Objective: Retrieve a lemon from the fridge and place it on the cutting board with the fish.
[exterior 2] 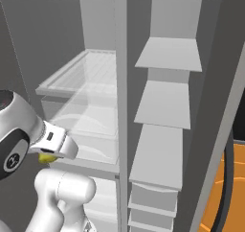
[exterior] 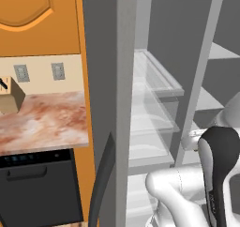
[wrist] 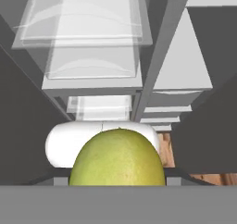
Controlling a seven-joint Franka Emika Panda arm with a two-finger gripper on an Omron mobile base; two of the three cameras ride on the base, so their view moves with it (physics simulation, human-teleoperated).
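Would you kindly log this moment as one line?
stage: retrieval | fingers: closed on yellow-green oval lemon | grey two-door fridge: open

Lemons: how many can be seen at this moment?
1. The lemon sits in the hand in the hand view, close to the camera, and shows as a yellow sliver under the wrist in the right base view. Others may be hidden in the fridge.

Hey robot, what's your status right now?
Gripper shut on lemon. Lemon out in front of open fridge. Nothing blocking that I can see.
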